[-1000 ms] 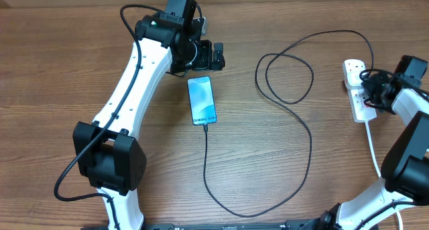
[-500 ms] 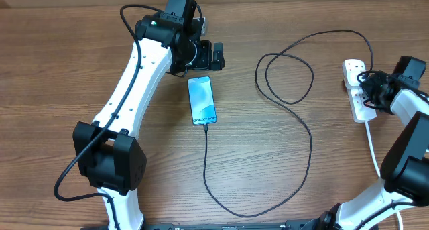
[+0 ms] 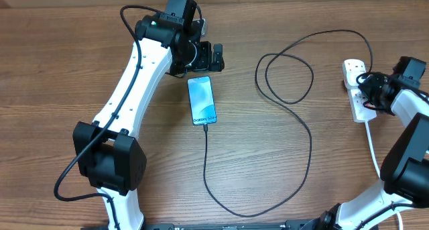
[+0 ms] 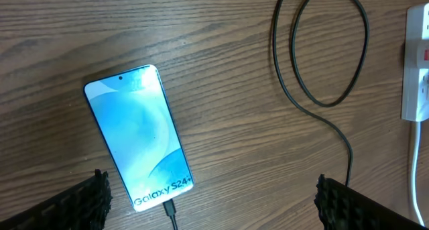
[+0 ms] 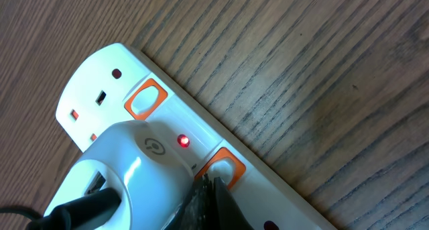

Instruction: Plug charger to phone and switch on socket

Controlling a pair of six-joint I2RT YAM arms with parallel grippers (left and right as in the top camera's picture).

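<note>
1. Spread to the full on the left gripper (image 3: 216, 55), with both fingers (image 4: 75, 204) showing at the lower corners of the wrist view. Grasping nothing, touching nothing, hanging over the table (image 3: 80, 69) just past the far end of the phone (image 3: 202, 100).
2. Clenched tight on the right gripper (image 5: 206, 190), with nothing between the jaws. Tip set at the edge of an orange switch (image 5: 224, 168) on the socket (image 5: 171, 119); hard to say whether actually pressing.
3. Lit red at a small lamp (image 5: 182, 141) between the two orange switches.
4. Cut off by the lower edge of the right wrist view: most of the closed fingers, and part of the pale plug (image 5: 127, 173) seated in the socket.
5. Covered from overhead by the right arm across the middle of the socket; too small there to read the switches.
6. Lying flat and screen up for the phone, left of the table's middle. Long axis far-to-near with a slight tilt, top toward the left gripper, port end toward the near edge.
7. Plugged at that near end with the charger (image 3: 205, 156), looping low, up the right side, through a coil and over to the socket.
8. Set near the table's right edge for the socket, long axis also far-to-near, with a thick white cord (image 3: 373, 146) trailing from the near end.
</note>
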